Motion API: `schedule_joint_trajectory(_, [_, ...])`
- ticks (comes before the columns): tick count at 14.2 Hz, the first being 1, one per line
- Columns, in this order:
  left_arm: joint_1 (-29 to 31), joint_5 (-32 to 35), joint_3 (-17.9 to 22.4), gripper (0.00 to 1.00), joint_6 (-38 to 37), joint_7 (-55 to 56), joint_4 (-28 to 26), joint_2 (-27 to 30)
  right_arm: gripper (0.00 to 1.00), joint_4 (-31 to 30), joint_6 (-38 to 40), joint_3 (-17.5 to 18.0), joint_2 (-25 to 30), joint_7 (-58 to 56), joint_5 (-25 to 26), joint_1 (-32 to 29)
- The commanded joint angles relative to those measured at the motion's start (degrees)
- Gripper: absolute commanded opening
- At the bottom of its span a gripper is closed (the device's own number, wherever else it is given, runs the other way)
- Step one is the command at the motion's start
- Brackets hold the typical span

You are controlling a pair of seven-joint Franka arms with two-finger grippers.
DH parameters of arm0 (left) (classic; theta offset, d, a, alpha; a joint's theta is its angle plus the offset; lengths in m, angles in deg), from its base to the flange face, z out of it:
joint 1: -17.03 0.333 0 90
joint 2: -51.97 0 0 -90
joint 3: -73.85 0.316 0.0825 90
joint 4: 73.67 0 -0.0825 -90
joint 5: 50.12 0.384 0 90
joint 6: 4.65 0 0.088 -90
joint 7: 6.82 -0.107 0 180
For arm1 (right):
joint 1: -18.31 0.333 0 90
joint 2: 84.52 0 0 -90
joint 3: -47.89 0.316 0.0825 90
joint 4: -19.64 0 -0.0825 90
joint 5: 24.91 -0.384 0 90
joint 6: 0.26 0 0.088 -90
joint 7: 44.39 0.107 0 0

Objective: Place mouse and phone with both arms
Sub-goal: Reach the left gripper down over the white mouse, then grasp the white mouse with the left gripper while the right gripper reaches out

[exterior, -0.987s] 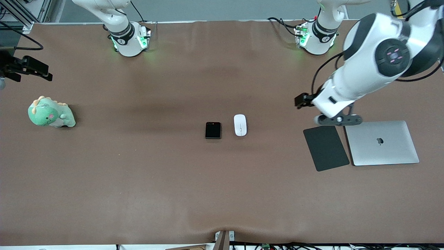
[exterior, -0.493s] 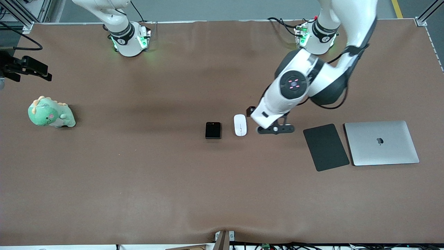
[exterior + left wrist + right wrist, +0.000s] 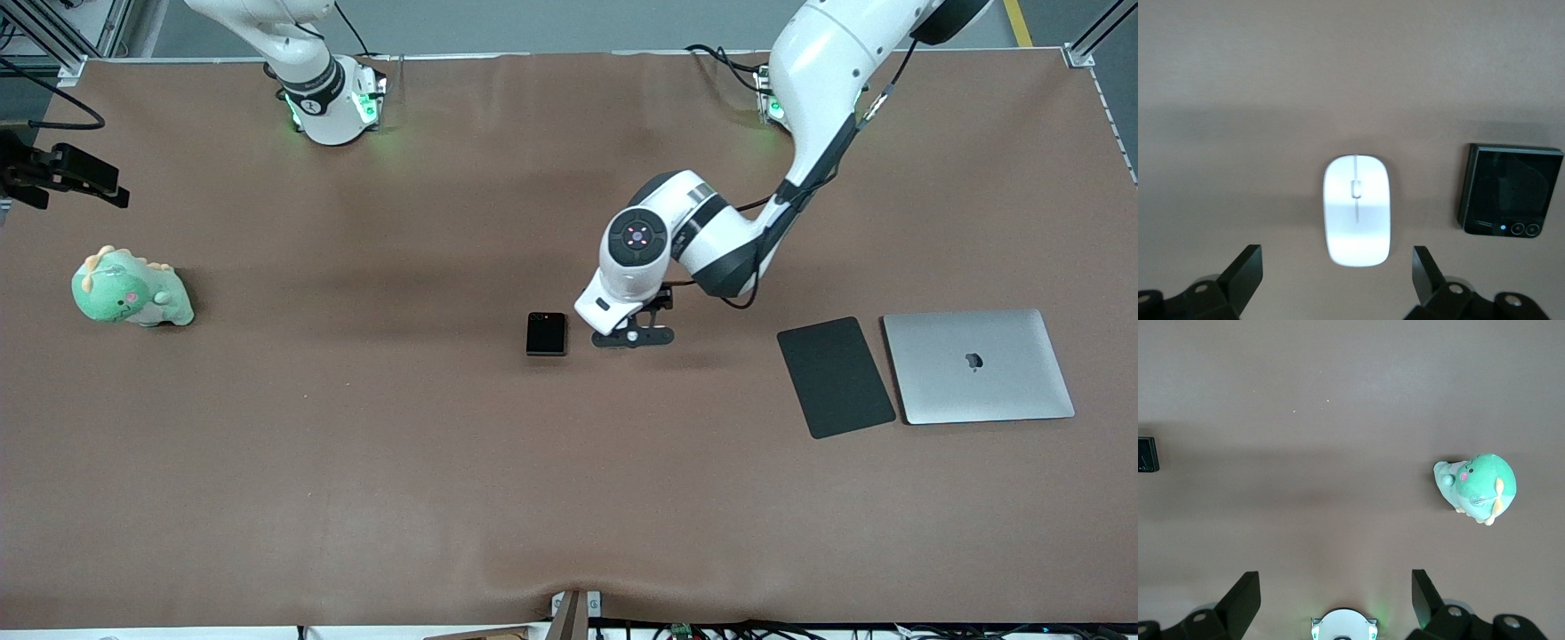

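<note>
Sweeping in from above the flat black rectangular mouse pad [image 3: 836,377] and the closed silver laptop [image 3: 978,365], the left gripper [image 3: 632,337] now hangs over the small white glossy oval mouse [image 3: 1356,210], which it hides in the front view. Its jaws stand wide apart, one on each long side of the mouse, with nothing between them yet; this looks like the line-up for a descent and a pinch across the narrow width.

At 9 o'clock of the mouse in the front view, just beside it on the brown worktop [image 3: 356,462], lies the small, nearly square black phone [image 3: 546,333], flat and untouched, its camera strip [image 3: 1518,229] along one edge.

Out at the right arm's end of the worktop, the right gripper [image 3: 62,173] waits with jaws apart and empty. A green plush dinosaur toy [image 3: 130,289] sits at about 5 o'clock of it in the front view.

No tray, box or other container shows anywhere; the pad and laptop seem the likely placing spots.
</note>
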Motion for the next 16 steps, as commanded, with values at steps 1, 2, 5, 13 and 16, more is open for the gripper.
schedule_joint_trajectory(1, [-2.01, 5.07, 0.32, 0.91, 2.35, 3.97, 1.42, -3.38, 1.0, 0.72, -0.21, 0.84, -0.35, -0.85, -0.32, -1.59])
schedule_joint_trajectory(2, [-2.01, 6.65, 0.32, 0.9, 3.14, 5.29, 1.42, -4.35, 1.0, 1.33, -0.12, 0.93, -0.54, -0.86, -0.41, -1.41])
schedule_joint_trajectory(5, [-2.01, 7.72, 0.4, 0.88, 7.01, 6.97, 0.81, -6.46, 1.0, 1.34, -0.21, 1.1, -0.97, -0.77, -0.41, -0.89])
schedule_joint_trajectory(13, [-2.1, 9.83, 0.4, 0.75, 7.1, 7.5, -1.04, -7.52, 1.0, 1.34, -0.38, 1.28, -2.38, -0.86, -0.15, 0.08])
schedule_joint_trajectory(16, [-2.1, 9.83, 0.4, 0.65, 7.1, 7.59, -1.04, -7.7, 1.0, 1.34, -0.65, 1.28, -5.1, -0.86, 0.12, 0.43])
